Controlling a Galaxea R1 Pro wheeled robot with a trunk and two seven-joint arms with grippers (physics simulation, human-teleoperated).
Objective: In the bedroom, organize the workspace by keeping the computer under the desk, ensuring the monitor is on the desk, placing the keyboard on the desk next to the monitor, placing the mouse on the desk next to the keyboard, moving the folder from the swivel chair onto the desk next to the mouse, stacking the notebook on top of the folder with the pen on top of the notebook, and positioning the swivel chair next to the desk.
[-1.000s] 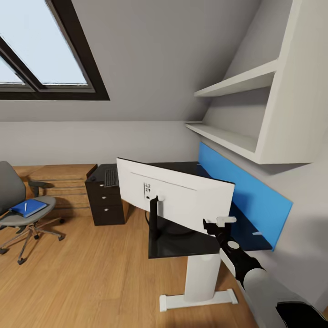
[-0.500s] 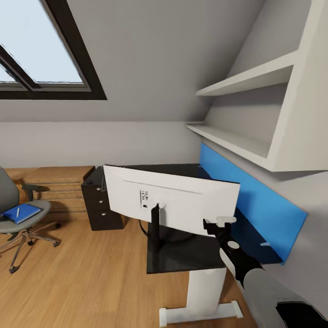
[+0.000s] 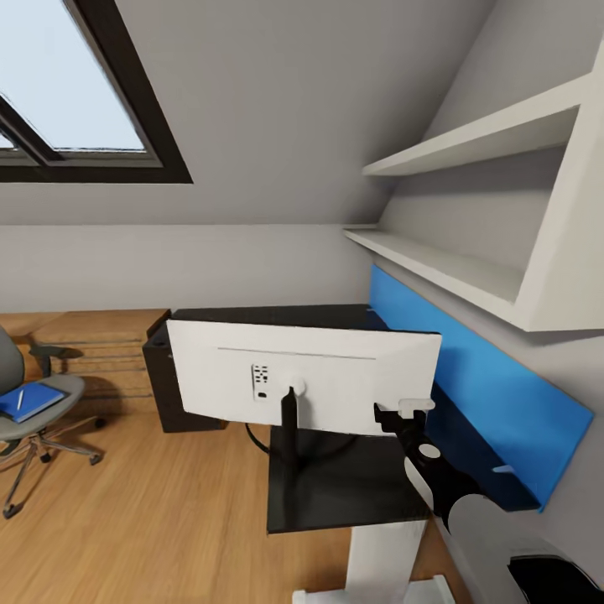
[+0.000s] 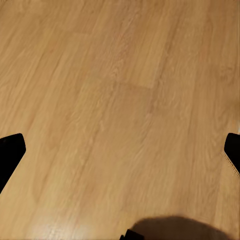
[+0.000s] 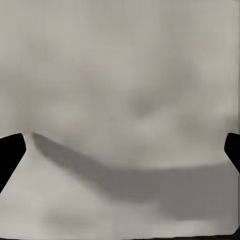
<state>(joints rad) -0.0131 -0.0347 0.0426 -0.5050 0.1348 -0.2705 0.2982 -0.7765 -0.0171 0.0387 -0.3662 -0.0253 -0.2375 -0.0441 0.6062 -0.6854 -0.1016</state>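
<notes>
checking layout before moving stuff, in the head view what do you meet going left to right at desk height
swivel chair with folder on its seat → black drawer unit → monitor → right gripper → blue panel

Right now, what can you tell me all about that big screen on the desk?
The monitor shows its white back, so its screen side is hidden. It is wide and flat, with a small dark panel of ports near the middle. A thin black stem holds it upright on a base resting on the desk's black top. It stands in front of the blue panel. The right gripper is at its lower corner; whether they touch is unclear.
</notes>
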